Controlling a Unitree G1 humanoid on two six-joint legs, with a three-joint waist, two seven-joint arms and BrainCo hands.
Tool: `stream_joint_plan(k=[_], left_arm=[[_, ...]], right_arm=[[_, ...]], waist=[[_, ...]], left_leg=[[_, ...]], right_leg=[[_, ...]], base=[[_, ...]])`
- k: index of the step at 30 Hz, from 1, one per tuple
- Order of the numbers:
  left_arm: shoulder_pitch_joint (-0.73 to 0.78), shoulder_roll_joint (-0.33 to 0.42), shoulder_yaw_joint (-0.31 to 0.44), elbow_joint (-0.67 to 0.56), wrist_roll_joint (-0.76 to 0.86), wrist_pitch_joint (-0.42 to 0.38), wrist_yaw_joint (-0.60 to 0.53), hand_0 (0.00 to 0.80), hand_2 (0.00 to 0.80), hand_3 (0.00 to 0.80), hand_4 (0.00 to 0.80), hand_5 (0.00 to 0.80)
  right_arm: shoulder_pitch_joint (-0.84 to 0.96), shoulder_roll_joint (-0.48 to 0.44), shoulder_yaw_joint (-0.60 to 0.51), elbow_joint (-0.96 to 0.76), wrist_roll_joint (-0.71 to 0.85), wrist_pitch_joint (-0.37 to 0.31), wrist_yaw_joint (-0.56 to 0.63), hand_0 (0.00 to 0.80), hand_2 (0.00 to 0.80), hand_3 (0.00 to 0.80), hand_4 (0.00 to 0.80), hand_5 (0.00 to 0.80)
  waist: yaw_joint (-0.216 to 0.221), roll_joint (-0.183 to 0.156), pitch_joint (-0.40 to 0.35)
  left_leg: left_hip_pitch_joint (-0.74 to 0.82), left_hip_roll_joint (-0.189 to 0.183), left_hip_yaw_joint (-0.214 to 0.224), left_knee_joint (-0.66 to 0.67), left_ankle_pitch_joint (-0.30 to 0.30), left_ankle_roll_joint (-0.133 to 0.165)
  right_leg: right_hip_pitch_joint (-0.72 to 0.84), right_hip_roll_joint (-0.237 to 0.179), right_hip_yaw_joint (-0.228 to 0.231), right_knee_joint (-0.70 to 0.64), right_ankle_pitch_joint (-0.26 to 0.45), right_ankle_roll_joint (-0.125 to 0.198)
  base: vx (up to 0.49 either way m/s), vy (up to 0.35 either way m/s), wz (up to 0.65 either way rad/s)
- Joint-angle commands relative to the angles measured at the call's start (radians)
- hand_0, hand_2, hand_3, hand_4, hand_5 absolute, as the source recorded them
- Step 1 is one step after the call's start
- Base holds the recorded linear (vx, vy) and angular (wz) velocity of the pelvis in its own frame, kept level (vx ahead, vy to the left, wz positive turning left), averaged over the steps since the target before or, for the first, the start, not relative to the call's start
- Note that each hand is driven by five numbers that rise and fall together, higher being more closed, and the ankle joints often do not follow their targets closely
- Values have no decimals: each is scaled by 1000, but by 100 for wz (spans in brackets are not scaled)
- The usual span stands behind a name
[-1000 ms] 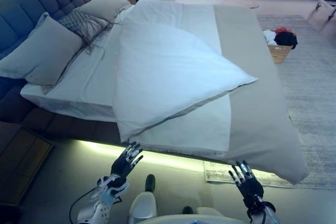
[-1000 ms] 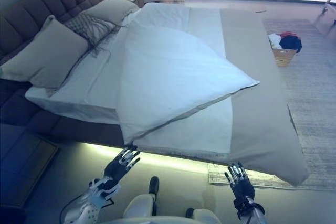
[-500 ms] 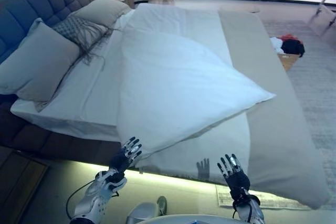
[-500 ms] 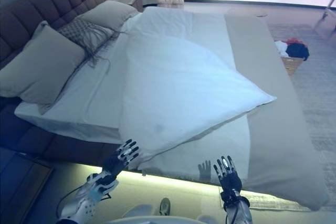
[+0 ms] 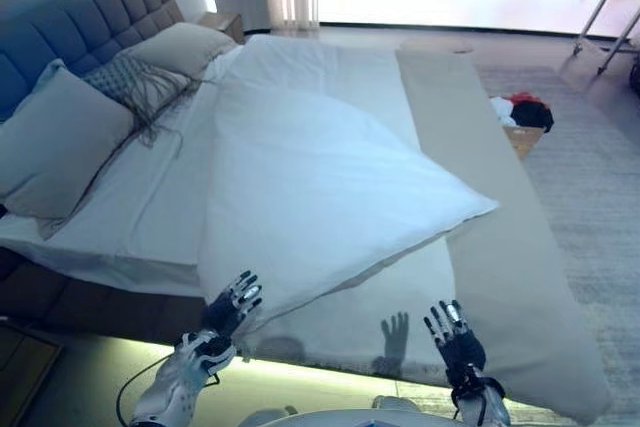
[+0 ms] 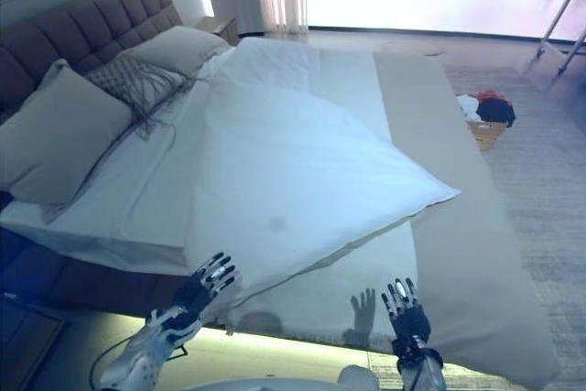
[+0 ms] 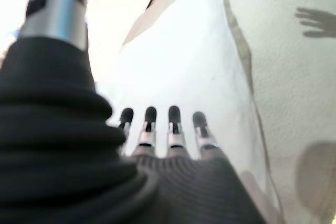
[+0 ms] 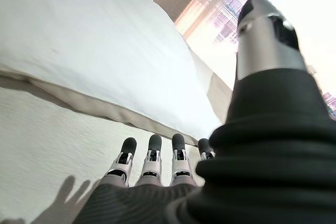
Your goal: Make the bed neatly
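A white duvet (image 5: pixel 320 187) lies folded back in a triangle on the bed, its point toward the beige bedspread (image 5: pixel 505 237) on the right side. White sheet (image 5: pixel 390 297) shows below the fold. My left hand (image 5: pixel 228 305) is open, fingers straight, at the duvet's near lower corner by the bed's edge; it also shows in the left wrist view (image 7: pixel 168 129). My right hand (image 5: pixel 455 335) is open at the bed's near edge below the sheet, holding nothing; its fingers (image 8: pixel 152 153) point at the duvet's edge.
Grey pillows (image 5: pixel 60 137) and a patterned cushion (image 5: pixel 135 82) lean on the tufted headboard (image 5: pixel 70 27) at the left. A basket of clothes (image 5: pixel 520 117) stands on the rug beyond the bed. A nightstand (image 5: pixel 220 22) is at the far corner.
The camera has tilted up. Both hands have risen to the bed's near edge, the left one reaching the duvet's lower corner. The duvet has not moved.
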Motion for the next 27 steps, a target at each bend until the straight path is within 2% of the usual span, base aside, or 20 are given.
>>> stream_joint_plan(k=[1, 4, 8, 11, 14, 17, 18, 19, 22, 23, 25, 26, 27], left_arm=[[-43, 24, 65, -62, -21, -45, -17, 0, 0, 0, 0, 0], [-32, 25, 72, -57, -18, -53, -29, 0, 0, 0, 0, 0], [-26, 24, 78, -60, -20, -71, -32, 0, 0, 0, 0, 0], [-29, 22, 77, -56, -40, -73, -22, 0, 0, 0, 0, 0], [-30, 16, 75, -41, -30, -76, -26, 0, 0, 0, 0, 0], [-44, 10, 64, -27, -33, -76, -18, 0, 0, 0, 0, 0], [-44, 2, 62, -20, -36, -74, -15, 0, 0, 0, 0, 0], [-41, -5, 61, -16, -42, -68, -15, 0, 0, 0, 0, 0], [-36, -25, 48, -16, -48, -66, 0, 0, 0, 0, 0, 0], [-42, -30, 48, -6, -53, -62, 7, 0, 0, 0, 0, 0], [-54, -40, 59, 14, -42, -47, 3, 0, 0, 0, 0, 0], [-60, -44, 67, 32, -26, -44, -16, 0, 0, 0, 0, 0], [-62, -45, 73, 43, -9, -41, -21, 0, 0, 0, 0, 0]], right_arm=[[-37, 9, -15, -48, -5, -5, 38, 0, 0, 0, 0, 0], [-27, 0, -25, -44, -2, 9, 46, 0, 0, 0, 0, 0], [-26, -12, -36, -20, -2, 23, 40, 0, 0, 0, 0, 0], [-42, -25, -46, 9, 17, 26, 34, 0, 0, 0, 0, 0], [-58, -44, -48, 26, 45, 33, 25, 0, 0, 0, 0, 0], [-99, -77, -29, 46, 31, 56, 17, 0, 0, 0, 0, 0], [-117, -86, -20, 59, 27, 60, 9, 0, 0, 0, 0, 0], [-130, -91, -18, 67, 35, 66, 12, 0, 0, 0, 0, 0], [-166, -87, -4, 76, 43, 54, 5, 0, 0, 0, 0, 0], [-177, -85, -2, 74, 37, 47, -7, 0, 0, 0, 0, 0], [-181, -81, -4, 65, 40, 32, -30, 0, 0, 0, 0, 0], [-179, -77, -10, 72, 48, 18, -28, 0, 0, 0, 0, 0], [-178, -72, -15, 89, 55, 9, -29, 0, 0, 0, 0, 0]], waist=[[-16, -44, 13], [-20, -51, 9], [-21, -56, 2], [-22, -62, -5], [-27, -54, -8], [-16, -56, 14], [-7, -56, 26], [4, -51, 38], [37, -18, 61], [49, -2, 64], [69, 13, 70], [71, 10, 67], [72, 4, 59]], left_leg=[[22, -89, 11, 40, -60, 57], [23, -72, 27, 52, -74, 55], [21, -44, 63, 80, -87, 47], [17, -22, 68, 113, -78, 29], [14, 11, 56, 179, -41, -1], [-68, 27, 22, 414, 62, -32], [-122, 28, 8, 502, 115, -40], [-157, 38, -1, 516, 149, -47], [-147, 91, -38, 330, 195, -65], [-149, 105, -59, 228, 211, -72], [-174, 110, -80, 143, 245, -87], [-177, 102, -68, 135, 206, -88], [-166, 90, -44, 115, 140, -83]], right_leg=[[-48, -80, 36, -176, 328, 118], [-55, -78, 30, -179, 327, 122], [-37, -64, 5, -176, 277, 118], [-21, -41, 6, -184, 256, 109], [-12, -8, 13, -153, 202, 77], [19, 15, 9, -133, 157, 19], [35, 21, 12, -129, 149, 0], [52, 26, 11, -129, 143, -7], [100, 28, 7, -133, 116, 6], [115, 27, 11, -139, 107, 13], [142, 13, 18, -144, 88, 24], [152, -12, 13, -141, 81, 35], [156, -41, 4, -137, 80, 49]], base=[[146, -89, -3], [138, -98, 2], [128, -134, 15], [109, -181, 33], [72, -153, 12], [43, -116, 6], [61, -23, 6], [86, 68, -1], [160, 226, -20], [211, 318, -21], [202, 292, -20], [195, 230, 2], [212, 221, 21]])
